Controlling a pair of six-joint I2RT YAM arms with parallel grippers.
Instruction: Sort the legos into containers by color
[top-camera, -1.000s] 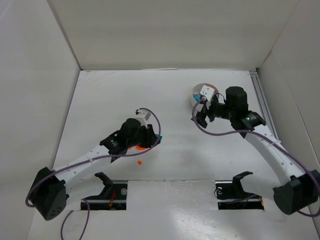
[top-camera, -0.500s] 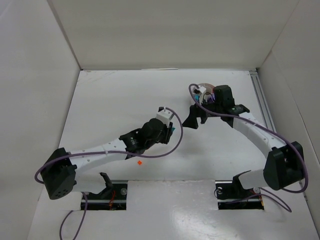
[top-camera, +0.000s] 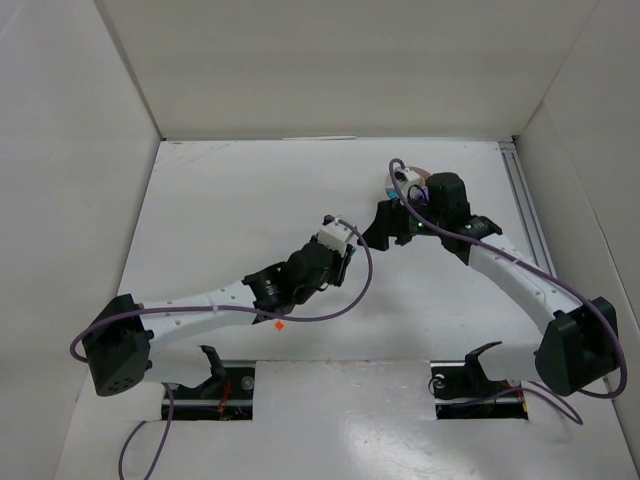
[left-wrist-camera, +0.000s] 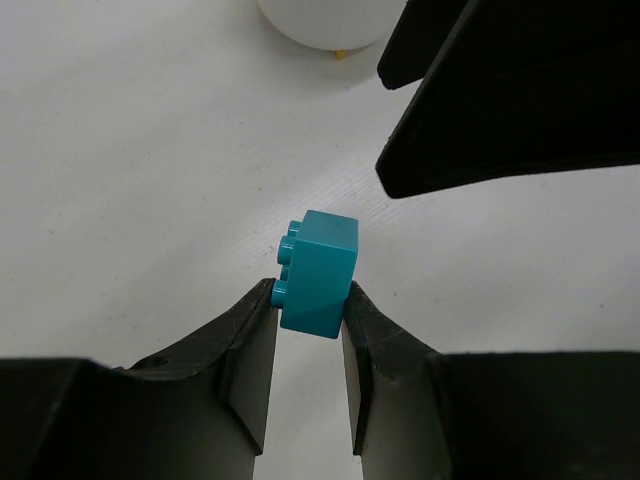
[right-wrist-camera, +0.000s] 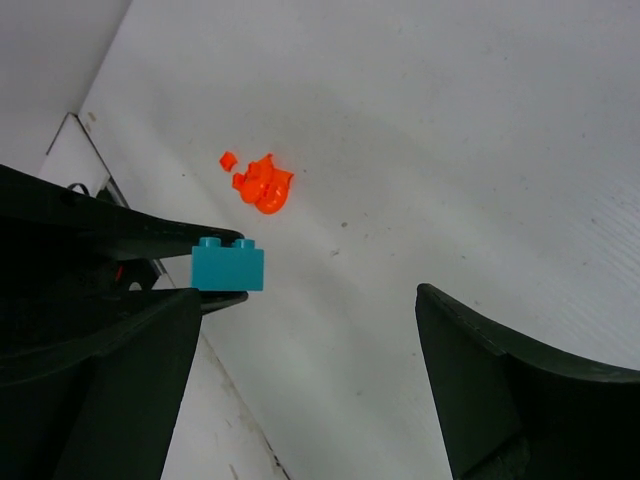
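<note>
**Left wrist view.** The white dish is cut by the upper edge, so its compartments are out of sight. The lower flanks of the teal brick are covered by the fingers of the left pincer.

**Top view.** The dish lies almost wholly behind the right arm's wrist.

**Right wrist view.** The orange cluster on the bench is too small to count, perhaps three or four bits. The fingers of the right pincer run off the lower edge.
</note>
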